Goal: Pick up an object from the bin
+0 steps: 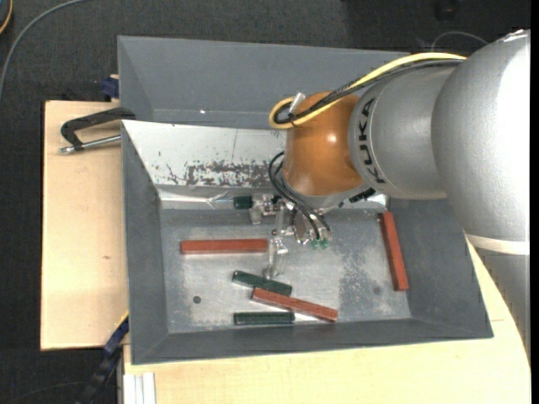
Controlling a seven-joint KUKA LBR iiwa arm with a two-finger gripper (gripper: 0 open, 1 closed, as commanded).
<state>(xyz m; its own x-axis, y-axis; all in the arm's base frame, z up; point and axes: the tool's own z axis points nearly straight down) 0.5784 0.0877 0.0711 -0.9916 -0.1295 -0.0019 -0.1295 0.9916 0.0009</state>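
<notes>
Just beside the end effector lies a dark green stick.

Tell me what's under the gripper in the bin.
The gripper is over bare bin floor, between the end of a long red bar and a short dark green bar. Anything beneath the orange wrist cover is hidden.

Light falls from above, fairly bright and even. The grey metal bin carries a white glare with dark speckles on one sloping wall, and its bottom is paler than its walls. The orange wrist cover and the silver arm shine softly. The dark room floor around the bin is dim.
</notes>
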